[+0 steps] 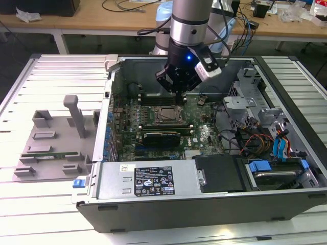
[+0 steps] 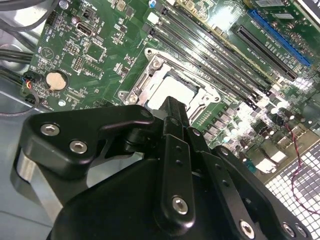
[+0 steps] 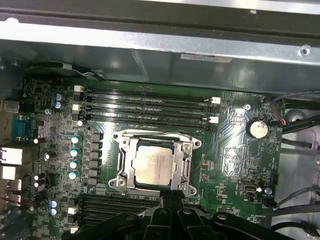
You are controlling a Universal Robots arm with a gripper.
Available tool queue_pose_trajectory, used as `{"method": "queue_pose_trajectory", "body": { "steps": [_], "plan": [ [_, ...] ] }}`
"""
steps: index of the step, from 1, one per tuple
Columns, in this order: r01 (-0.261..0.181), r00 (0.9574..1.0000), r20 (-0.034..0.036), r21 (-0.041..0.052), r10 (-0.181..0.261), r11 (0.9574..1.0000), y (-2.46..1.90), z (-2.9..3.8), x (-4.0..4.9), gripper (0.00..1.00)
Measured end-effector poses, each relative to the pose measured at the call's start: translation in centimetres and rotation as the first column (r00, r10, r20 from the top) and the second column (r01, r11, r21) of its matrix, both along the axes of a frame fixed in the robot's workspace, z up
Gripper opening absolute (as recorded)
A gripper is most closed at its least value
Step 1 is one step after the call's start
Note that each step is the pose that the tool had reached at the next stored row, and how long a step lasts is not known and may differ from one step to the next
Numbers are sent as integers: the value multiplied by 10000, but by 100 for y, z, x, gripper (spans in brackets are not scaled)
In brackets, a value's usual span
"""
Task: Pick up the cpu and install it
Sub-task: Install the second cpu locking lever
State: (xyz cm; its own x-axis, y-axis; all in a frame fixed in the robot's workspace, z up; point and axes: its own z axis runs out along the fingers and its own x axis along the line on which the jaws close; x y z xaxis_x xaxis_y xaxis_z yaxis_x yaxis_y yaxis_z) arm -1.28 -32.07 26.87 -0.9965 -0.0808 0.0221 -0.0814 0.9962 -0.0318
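First wrist view: cpu [image 3: 155, 166] seated flat in the motherboard socket frame [image 3: 155, 165], silver top up. Gripper [image 3: 171, 196] hangs just above the socket's edge, fingers pressed together, holding nothing.

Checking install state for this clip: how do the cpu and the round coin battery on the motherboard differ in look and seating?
The cpu is a square, dull silver plate, while the coin battery is a small round disc. The cpu lies flat inside the metal socket frame at the board's middle; the battery sits alone near the board's edge. The cpu is clearly larger. The gripper is beside the cpu's socket, away from the battery. Both are silvery, flat, on the same motherboard.
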Motion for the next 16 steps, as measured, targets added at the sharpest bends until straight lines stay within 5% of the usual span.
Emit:
{"method": "queue_pose_trajectory", "body": {
  "steps": [2, 10, 16],
  "plan": [
    [-1, 10000, 0, 68, 1, 10000, -69, -1, 0, 11],
    [-1, 10000, 0, 226, 1, 9997, -226, -8, 0, 11],
    [0, 10000, 0, 794, 0, 9968, -431, -44, -7, 11]
  ]
}}
